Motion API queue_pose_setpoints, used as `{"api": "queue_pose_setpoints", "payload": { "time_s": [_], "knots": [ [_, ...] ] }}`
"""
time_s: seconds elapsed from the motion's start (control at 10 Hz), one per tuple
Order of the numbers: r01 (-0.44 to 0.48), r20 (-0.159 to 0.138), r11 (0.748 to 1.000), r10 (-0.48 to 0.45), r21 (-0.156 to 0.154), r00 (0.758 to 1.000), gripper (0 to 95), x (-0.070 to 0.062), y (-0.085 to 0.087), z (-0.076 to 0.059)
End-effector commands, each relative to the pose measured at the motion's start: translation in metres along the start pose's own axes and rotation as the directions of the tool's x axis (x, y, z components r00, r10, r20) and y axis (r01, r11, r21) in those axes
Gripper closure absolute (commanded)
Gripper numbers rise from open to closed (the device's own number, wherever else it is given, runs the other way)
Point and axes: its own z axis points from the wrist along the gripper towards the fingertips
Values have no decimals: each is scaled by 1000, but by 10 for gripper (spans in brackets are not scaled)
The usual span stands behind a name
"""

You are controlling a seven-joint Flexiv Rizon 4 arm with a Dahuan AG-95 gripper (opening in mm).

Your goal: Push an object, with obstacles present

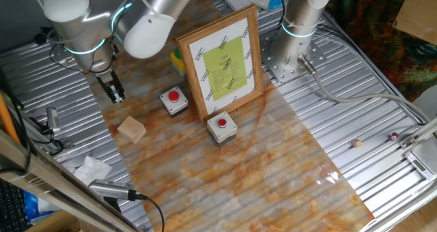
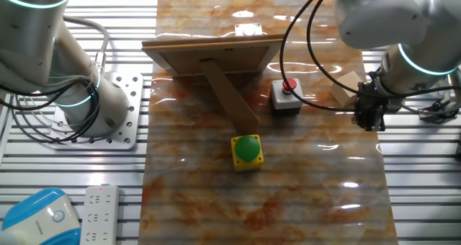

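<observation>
The light-tan wooden cube [image 1: 132, 129] sits on the marbled mat near its left edge; in the other fixed view it [image 2: 345, 91] shows partly behind a cable. My gripper [image 1: 114, 93] [image 2: 367, 119] hangs just beside the cube, apart from it, with its fingers together and holding nothing. One grey box with a red button [image 1: 174, 100] [image 2: 286, 96] stands right of the cube. A second grey box with a red button [image 1: 222, 126] stands in front of the wood-framed picture [image 1: 222, 61] [image 2: 212, 54], which stands upright with a yellow-green sheet.
A yellow box with a green button [image 2: 247, 150] stands behind the picture's prop. A second arm's base [image 1: 297, 27] [image 2: 86, 108] is bolted beside the mat. Crumpled tissue [image 1: 92, 168], cables and a power strip [image 2: 99, 212] lie on the ribbed metal table.
</observation>
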Motion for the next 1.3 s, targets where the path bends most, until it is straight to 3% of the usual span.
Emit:
{"api": "queue_pose_setpoints", "payload": {
  "time_s": [0.1, 0.6, 1.3],
  "knots": [
    [0, -4, 1000, 0, -3, 1000, 950, -7, 3, 3],
    [-8, -5, 1000, 8, -9, 1000, 950, -40, 16, 18],
    [-9, -6, 1000, 9, -9, 1000, 950, -43, 20, 23]
  ]
}}
